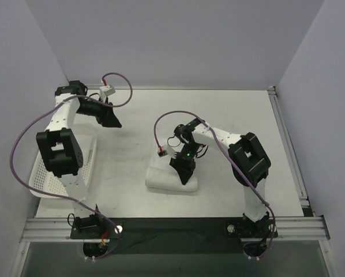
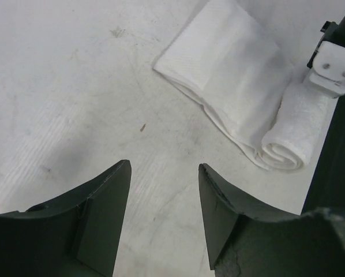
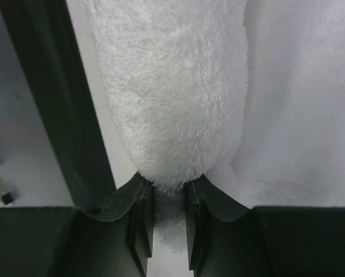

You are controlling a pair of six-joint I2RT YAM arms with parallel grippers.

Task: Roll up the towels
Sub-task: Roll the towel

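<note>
A white towel lies folded on the table at the middle front, its near end rolled up. My right gripper is down on that rolled end and shut on it. In the right wrist view the fluffy roll fills the frame and its end is pinched at my right gripper. In the left wrist view the towel lies flat with the roll at its right. My left gripper is open and empty, held above the table at the back left, well away from the towel.
A white mesh basket stands at the left edge of the table, beside the left arm. White walls close in the back and sides. A metal rail runs along the near edge.
</note>
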